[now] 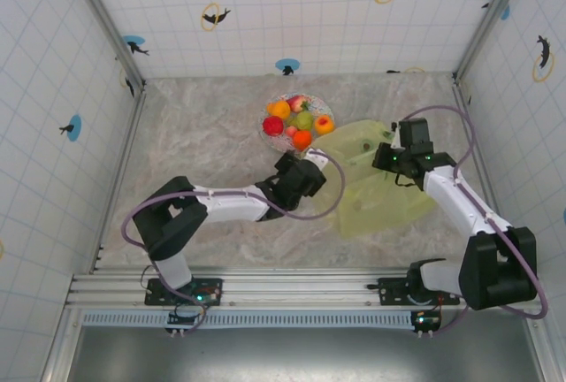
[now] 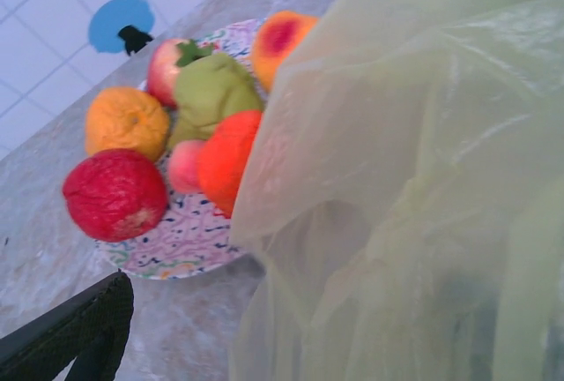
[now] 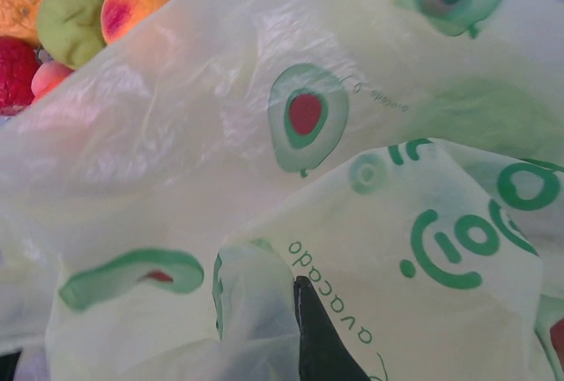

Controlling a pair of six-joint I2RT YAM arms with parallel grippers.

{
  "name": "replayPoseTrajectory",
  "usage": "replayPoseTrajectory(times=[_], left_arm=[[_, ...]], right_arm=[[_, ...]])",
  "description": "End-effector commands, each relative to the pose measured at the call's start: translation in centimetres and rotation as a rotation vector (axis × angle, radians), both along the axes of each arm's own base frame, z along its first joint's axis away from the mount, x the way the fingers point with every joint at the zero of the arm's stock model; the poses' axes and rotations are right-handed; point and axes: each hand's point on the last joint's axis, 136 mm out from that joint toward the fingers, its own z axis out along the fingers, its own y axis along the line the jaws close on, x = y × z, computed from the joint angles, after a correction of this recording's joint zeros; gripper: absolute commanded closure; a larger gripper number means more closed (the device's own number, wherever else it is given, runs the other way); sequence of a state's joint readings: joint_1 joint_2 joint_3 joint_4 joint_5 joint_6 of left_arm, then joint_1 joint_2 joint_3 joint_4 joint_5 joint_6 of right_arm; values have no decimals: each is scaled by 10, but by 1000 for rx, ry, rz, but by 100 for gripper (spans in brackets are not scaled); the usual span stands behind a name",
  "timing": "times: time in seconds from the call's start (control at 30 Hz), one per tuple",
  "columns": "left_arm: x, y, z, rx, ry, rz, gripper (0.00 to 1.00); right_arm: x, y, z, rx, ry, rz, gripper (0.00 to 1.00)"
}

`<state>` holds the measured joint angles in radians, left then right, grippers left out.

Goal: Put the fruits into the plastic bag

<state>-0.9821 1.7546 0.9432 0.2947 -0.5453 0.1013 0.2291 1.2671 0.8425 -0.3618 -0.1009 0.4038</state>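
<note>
Left gripper [image 1: 308, 168] jaws spread near small round toy fruits [image 1: 296, 121]; right gripper [image 1: 387, 156] pinching crinkly translucent yellow-green plastic bag [image 1: 371, 196]. Risk imo: film slips, mouth flops shut, fruit bounces off.

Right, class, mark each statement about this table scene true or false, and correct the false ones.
1. The fruits sit piled on the plate. True.
2. In the top view the plastic bag lies left of the plate. False: it lies right of it.
3. The left gripper holds a fruit. False: it is open and empty, near the plate.
4. The plastic bag carries avocado prints. True.
5. The right gripper is wide open. False: it is shut on the plastic bag.
</note>
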Motion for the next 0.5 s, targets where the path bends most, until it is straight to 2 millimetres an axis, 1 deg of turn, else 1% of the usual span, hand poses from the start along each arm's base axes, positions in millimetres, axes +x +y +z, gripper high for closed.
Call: replayPoseTrajectory(times=[0.0, 0.13, 0.17, 0.27, 0.37, 0.43, 0.47], left_arm=[[-6, -9, 10, -54, 27, -54, 9], [-25, -17, 14, -86, 108, -150, 7], [-29, -18, 17, -97, 123, -171, 6], [-46, -22, 35, -159, 163, -249, 5], [-55, -24, 69, -276, 180, -316, 4], [-54, -20, 93, -377, 196, -348, 3], [-51, -15, 102, -418, 201, -344, 3]], right_arm=[[6, 0, 12, -22, -42, -12, 100], [8, -2, 9, -38, -28, -19, 100], [8, -1, 9, -38, -26, -17, 100], [10, 2, 10, -25, -31, -12, 100], [11, 2, 9, -25, -27, -10, 100], [12, 3, 9, -22, -26, -7, 100], [12, 3, 9, -21, -26, -6, 100]])
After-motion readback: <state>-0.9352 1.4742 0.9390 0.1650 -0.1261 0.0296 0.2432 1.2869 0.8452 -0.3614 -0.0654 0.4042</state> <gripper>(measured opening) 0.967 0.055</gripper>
